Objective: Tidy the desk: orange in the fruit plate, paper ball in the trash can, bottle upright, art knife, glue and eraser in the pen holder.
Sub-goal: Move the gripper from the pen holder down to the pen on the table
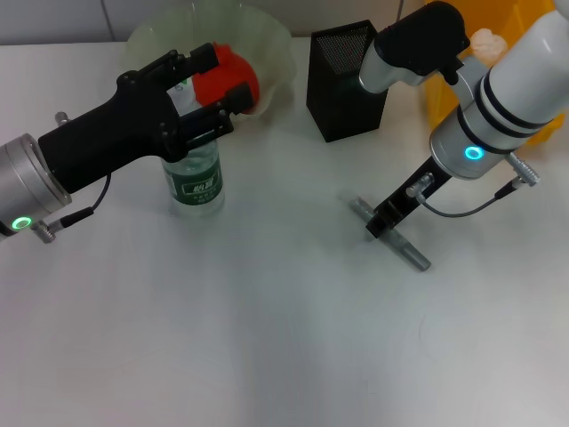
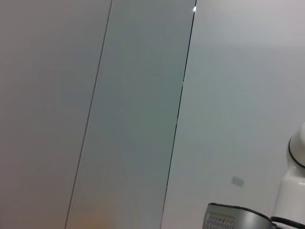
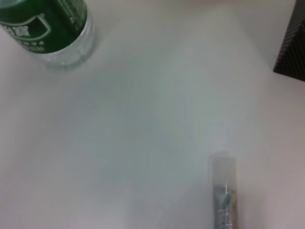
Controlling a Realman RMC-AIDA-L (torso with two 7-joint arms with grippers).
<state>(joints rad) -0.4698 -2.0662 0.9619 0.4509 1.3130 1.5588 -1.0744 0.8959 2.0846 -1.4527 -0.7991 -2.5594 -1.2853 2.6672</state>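
Note:
The bottle (image 1: 196,173), clear with a green label, stands upright on the table and also appears in the right wrist view (image 3: 52,28). My left gripper (image 1: 212,87) is open with the bottle's top between its black fingers. The orange (image 1: 233,73) lies in the translucent fruit plate (image 1: 276,44) just behind. The grey art knife (image 1: 411,252) (image 3: 223,191) lies flat on the table, and my right gripper (image 1: 382,222) is down on its far half. The black mesh pen holder (image 1: 345,84) stands behind it. The paper ball (image 1: 485,41) sits in the yellow trash can (image 1: 444,98). Glue and eraser are out of view.
The white tabletop stretches bare across the front half of the head view. The right arm's white forearm (image 1: 516,89) hangs over the trash can. A corner of the pen holder (image 3: 293,43) shows in the right wrist view. The left wrist view shows mostly wall panels.

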